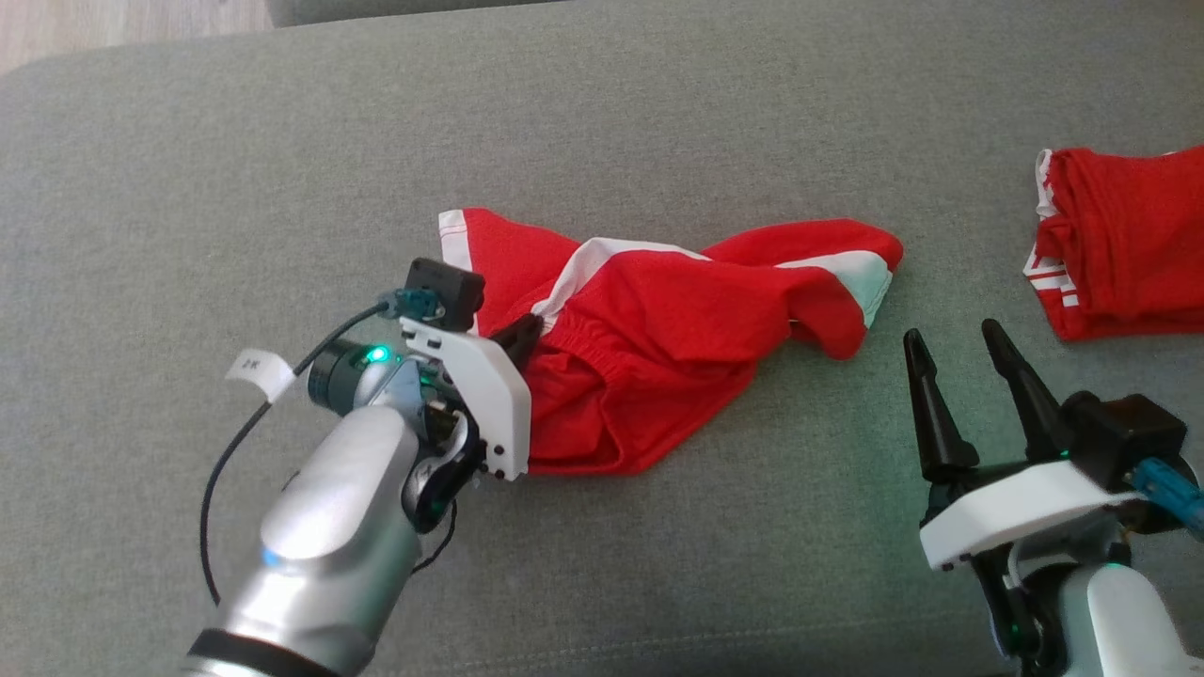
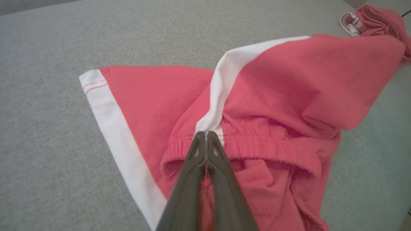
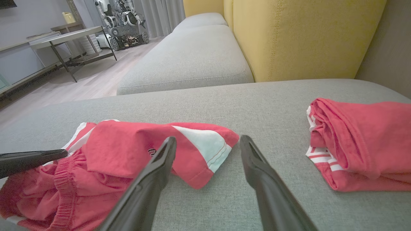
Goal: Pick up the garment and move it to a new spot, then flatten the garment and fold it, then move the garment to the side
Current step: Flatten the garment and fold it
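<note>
The garment [image 1: 658, 320], red shorts with white side stripes, lies crumpled in the middle of the grey sofa cushion [image 1: 235, 188]. My left gripper [image 1: 522, 334] reaches in from the left. In the left wrist view its fingers [image 2: 205, 133] are pressed together on the elastic waistband of the garment [image 2: 289, 80], where a white stripe meets it. My right gripper [image 1: 950, 343] stands open over bare cushion, right of the garment and apart from it. In the right wrist view the right gripper [image 3: 208, 141] is spread wide, with the garment [image 3: 128, 141] ahead to its left.
A second red garment [image 1: 1129, 244], folded, lies at the cushion's far right edge, also seen as a folded pile [image 3: 359, 144]. Behind stand a yellow backrest [image 3: 305, 38], another grey cushion [image 3: 192, 57], a table [image 3: 64, 35] and another robot [image 3: 122, 19] on wooden floor.
</note>
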`<state>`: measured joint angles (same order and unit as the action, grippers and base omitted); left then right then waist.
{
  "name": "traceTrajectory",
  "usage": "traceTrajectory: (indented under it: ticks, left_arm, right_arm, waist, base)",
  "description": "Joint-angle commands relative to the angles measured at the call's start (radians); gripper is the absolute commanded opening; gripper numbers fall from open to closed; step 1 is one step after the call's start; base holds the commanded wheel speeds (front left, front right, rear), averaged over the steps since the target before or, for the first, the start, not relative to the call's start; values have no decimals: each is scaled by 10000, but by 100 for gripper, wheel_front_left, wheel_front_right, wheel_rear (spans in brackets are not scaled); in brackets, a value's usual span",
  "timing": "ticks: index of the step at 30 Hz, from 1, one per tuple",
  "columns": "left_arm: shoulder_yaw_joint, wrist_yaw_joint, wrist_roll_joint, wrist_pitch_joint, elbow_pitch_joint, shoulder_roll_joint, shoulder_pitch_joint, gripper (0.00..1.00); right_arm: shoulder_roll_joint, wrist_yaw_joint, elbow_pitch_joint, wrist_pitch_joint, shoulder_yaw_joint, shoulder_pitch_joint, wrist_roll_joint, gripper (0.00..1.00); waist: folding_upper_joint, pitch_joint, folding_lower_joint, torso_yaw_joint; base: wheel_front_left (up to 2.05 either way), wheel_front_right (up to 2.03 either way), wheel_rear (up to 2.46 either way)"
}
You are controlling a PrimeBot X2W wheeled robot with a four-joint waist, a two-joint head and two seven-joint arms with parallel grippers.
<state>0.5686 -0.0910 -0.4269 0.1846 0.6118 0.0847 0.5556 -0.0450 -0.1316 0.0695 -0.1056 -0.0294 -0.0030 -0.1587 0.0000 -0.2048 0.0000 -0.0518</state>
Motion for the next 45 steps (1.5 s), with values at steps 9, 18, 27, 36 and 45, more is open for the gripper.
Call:
traceTrajectory:
  ticks: [9, 18, 27, 36, 45]
  left_arm:
    - [-141, -114, 23, -508, -116, 111, 961, 0]
    - [-192, 82, 24, -1191, -263, 105, 920, 0]
    - [-748, 1105, 136, -2876, -1645, 342, -49, 100]
    - [-1974, 2764, 540, -4334, -4157, 1247, -2105, 100]
    - [-2783, 3402, 460, -4354, -5590, 2097, -4399, 100]
  right_arm:
    - [-53, 9, 273, 57, -23, -401, -117, 100]
    - [-53, 9, 267, 37, 93, -393, -97, 100]
    - [-53, 9, 316, 6, 177, -190, -108, 100]
    - [-53, 9, 433, -107, 315, 108, -88, 100]
    - [-53, 9, 509, -192, 234, 383, -40, 100]
  waist:
    - [0, 54, 0, 95]
    - [0, 261, 0, 200]
    - [0, 688, 0, 363]
    - [0, 1301, 0, 686]
    - [0, 1712, 0, 854]
  base:
    - [0, 0, 0]
    - [0, 0, 0]
    - [0, 0, 0]
    - [0, 0, 0]
    - [0, 0, 0]
